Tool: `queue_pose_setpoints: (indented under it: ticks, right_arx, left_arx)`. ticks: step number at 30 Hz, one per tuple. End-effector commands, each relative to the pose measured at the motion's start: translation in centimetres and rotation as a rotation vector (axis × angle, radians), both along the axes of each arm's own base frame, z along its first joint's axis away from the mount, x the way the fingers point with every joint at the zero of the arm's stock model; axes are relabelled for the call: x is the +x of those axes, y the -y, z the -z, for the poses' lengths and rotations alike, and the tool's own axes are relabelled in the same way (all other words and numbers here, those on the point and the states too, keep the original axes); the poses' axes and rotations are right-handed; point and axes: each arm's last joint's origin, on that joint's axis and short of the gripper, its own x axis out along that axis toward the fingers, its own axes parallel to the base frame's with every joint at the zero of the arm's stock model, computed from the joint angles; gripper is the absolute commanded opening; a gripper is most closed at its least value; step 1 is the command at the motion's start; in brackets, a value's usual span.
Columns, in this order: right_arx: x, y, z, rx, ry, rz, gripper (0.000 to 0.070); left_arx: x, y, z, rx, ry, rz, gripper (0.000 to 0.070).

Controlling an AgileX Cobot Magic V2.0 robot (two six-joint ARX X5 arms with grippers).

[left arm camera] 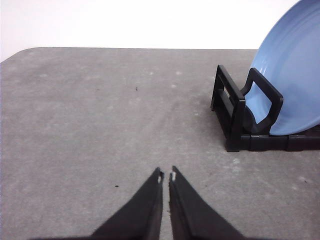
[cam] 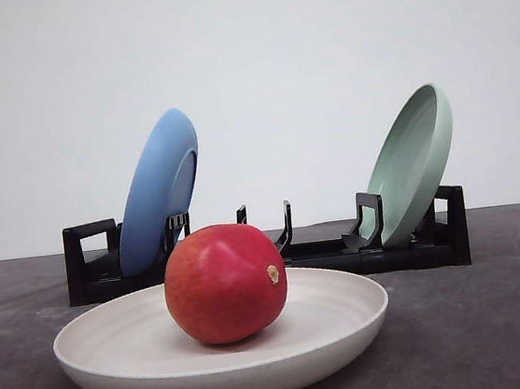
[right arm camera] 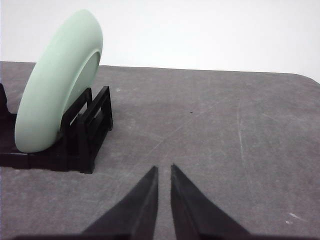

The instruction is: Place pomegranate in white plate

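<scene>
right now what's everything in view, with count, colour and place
pomegranate: 1, glossy red, resting inside the white plate
white plate: 1, off-white, flat on the table nearest the camera
blue plate: 1, blue, standing tilted in the left end of the rack
green plate: 1, pale green, standing tilted in the right end of the rack
rack: 1, black, behind the white plate, middle slots vacant
table: 1, grey
left gripper: 1, black, shut, over bare table near the rack's blue-plate end
right gripper: 1, black, nearly shut, over bare table near the rack's green-plate end
</scene>
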Motion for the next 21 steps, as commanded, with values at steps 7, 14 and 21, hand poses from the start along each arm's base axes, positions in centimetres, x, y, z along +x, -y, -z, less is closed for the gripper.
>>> queue_pose_setpoints:
  ticks: [7, 14, 21]
  right_arx:
    - [0.04, 0.02, 0.04, 0.014, 0.005, 0.003, 0.0041]
    - [0.04, 0.02, 0.04, 0.014, 0.005, 0.003, 0.0041]
    - [0.04, 0.02, 0.04, 0.014, 0.005, 0.003, 0.0041]
  left_arx:
    - [0.05, -0.01, 0.38, -0.007, -0.011, -0.004, 0.0]
    - [0.05, -0.01, 0.38, -0.007, -0.011, -0.004, 0.0]
    - [0.05, -0.01, 0.38, -0.007, -0.011, -0.004, 0.0]
